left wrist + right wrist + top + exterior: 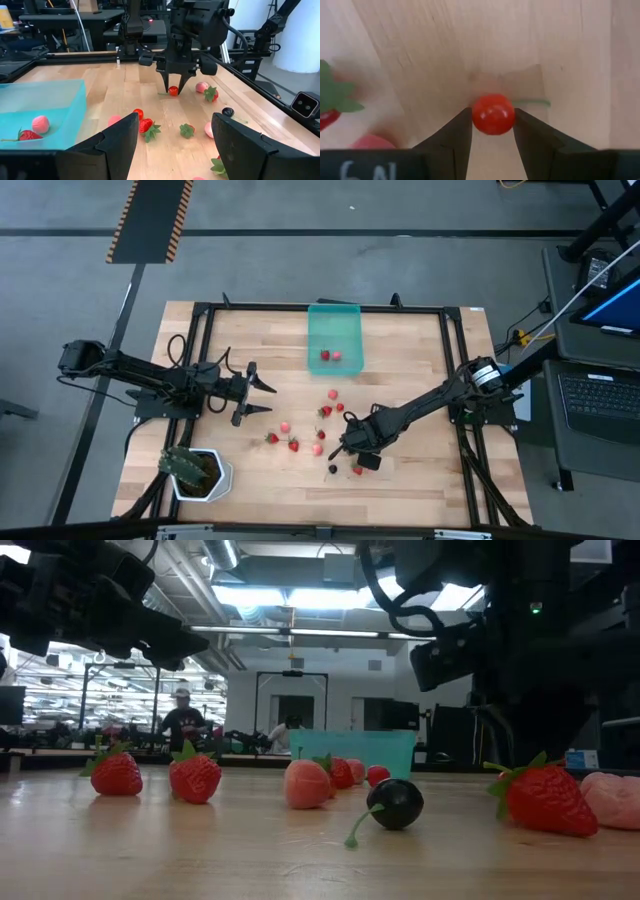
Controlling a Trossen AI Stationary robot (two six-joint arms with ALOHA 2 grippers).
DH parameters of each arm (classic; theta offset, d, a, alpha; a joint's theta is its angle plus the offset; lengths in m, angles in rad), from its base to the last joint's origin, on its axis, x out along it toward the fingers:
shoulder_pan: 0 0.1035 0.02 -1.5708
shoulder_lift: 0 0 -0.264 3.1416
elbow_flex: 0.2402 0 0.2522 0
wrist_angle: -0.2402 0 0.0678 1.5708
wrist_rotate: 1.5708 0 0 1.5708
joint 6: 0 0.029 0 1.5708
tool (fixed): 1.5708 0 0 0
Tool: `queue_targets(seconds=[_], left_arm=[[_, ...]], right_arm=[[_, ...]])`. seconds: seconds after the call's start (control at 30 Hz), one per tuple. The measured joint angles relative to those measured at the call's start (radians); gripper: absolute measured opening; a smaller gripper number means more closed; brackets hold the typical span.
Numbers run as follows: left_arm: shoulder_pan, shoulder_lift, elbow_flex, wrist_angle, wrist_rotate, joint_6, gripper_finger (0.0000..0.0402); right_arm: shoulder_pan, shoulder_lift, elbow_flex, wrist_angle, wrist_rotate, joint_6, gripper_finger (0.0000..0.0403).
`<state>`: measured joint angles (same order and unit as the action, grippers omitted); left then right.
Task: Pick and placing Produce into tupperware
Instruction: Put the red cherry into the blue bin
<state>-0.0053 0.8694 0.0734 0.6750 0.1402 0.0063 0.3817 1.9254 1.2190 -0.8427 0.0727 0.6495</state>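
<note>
**Right tool pinches a red cherry, tub a long way off**

Right wrist view tells the story: the right tool [492, 131] has both fingers pressed against a small round red fruit [493, 114], a thin green stem trailing off beside it, the wood of the bench [570, 50] right behind. In the high view that tool [340, 448] sits lower centre of the frame, down among the scattered produce. The left wrist view confirms it, fruit [173, 90] nipped at the very fingertips, just above the boards or touching them.

The tupperware [334, 335] stands at upper centre in the high view, well apart from the pick, with two fruits already inside. The left tool [256, 397] waits at centre left, fingers spread wide, holding nothing.

Now the worries. That fruit is round and smooth and held only at the tips, so a quick lift or swing could well squirt it out and send it rolling. Squeeze harder and it may pop sideways. The route to the tub crosses loose strawberries [326, 411] too; a low carry could knock them about. And the tub's near wall could catch the fruit if the tool comes in too low.
</note>
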Motion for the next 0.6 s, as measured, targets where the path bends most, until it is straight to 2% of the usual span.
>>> queue_targets(seconds=[0.6], left_arm=[[0.000,0.000,0.000,-0.002,0.000,-0.003,0.0245]], right_arm=[[0.000,0.004,0.000,0.051,0.025,0.000,0.0143]])
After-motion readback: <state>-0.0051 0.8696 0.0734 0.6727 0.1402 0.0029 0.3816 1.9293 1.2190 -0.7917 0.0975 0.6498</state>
